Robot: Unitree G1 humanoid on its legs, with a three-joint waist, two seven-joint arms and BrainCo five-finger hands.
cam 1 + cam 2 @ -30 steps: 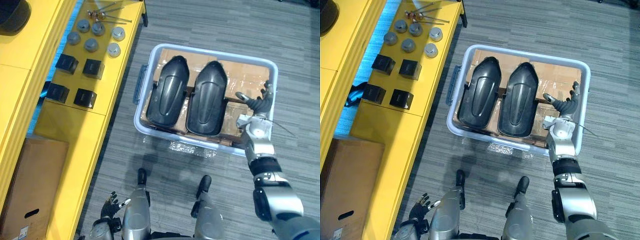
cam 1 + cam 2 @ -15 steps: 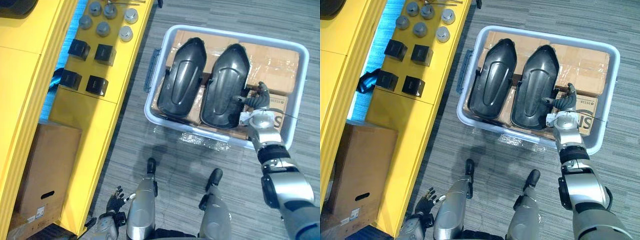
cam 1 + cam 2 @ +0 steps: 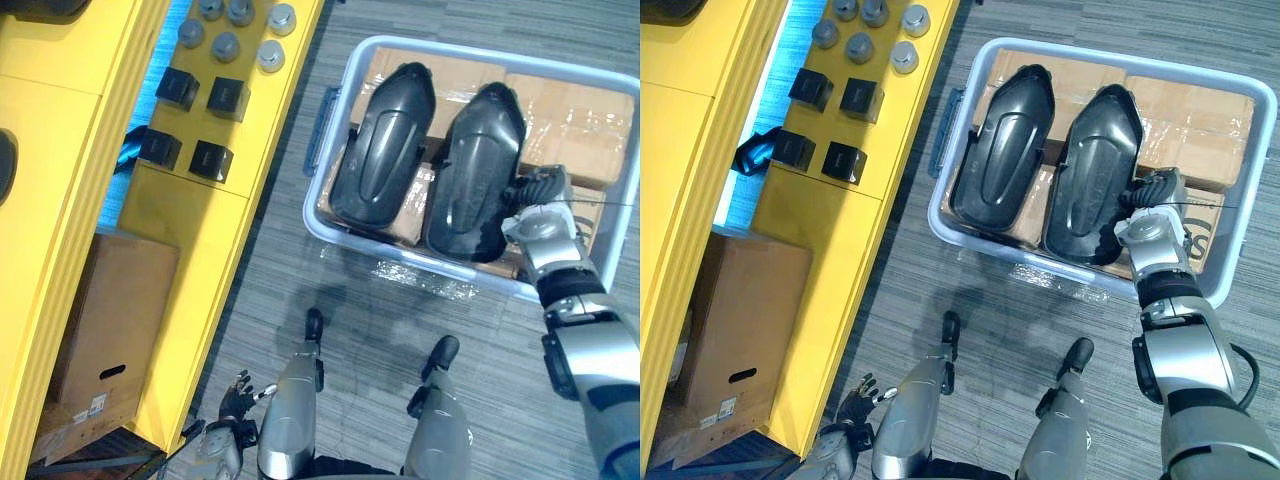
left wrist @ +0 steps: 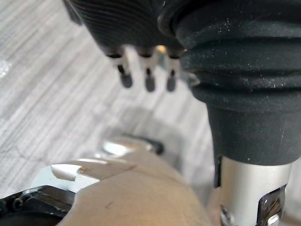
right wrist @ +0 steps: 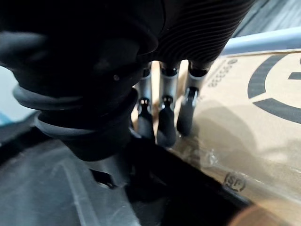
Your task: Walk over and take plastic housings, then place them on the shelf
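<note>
My right hand (image 3: 1155,192), fingers partly bent and closing, touches the right of 2 plastic housings (image 3: 1095,190) (both in the bin (image 3: 942,185)); my left hand (image 3: 858,398) hangs relaxed.

eyes: head-mounted, looking down, sharing bin (image 3: 316,218) and shelf (image 3: 180,210); wrists: very close, along each arm

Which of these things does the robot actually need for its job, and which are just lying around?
Job: left housing, right housing, the bin holding them, yellow shelf, right hand beside the right housing.
Lying about: black blocks, grey caps, cardboard box; left hand hangs low.
</note>
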